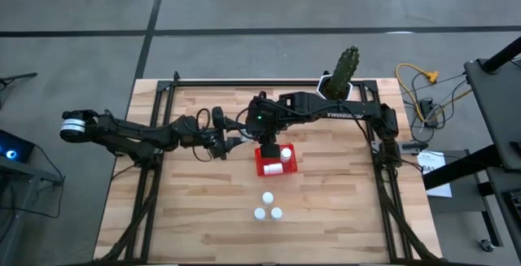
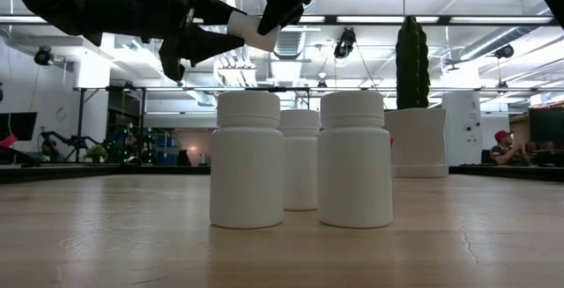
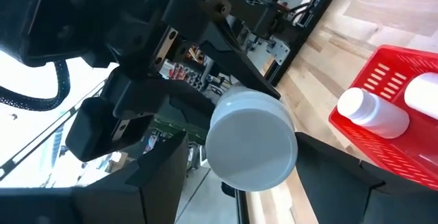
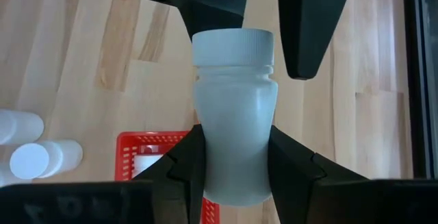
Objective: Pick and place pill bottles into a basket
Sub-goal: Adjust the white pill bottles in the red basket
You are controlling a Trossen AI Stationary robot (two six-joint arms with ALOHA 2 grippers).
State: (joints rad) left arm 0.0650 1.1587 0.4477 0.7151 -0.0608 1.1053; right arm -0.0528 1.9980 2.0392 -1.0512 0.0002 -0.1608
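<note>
Clamping a pill bottle (image 4: 234, 142) in right gripper (image 4: 236, 166), left gripper (image 4: 263, 29) spread around cap, overhead hides it

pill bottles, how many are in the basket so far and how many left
Done: two pill bottles lie in the red basket. In hand: one bottle is clamped in the right end effector above the table beside the basket, with the open left end effector around its cap, apparently a handover. Left: three bottles standing on the table.

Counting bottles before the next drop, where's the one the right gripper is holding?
In the high view it hangs mid-table, beside the red basket; the right gripper clamps the pill bottle.
</note>
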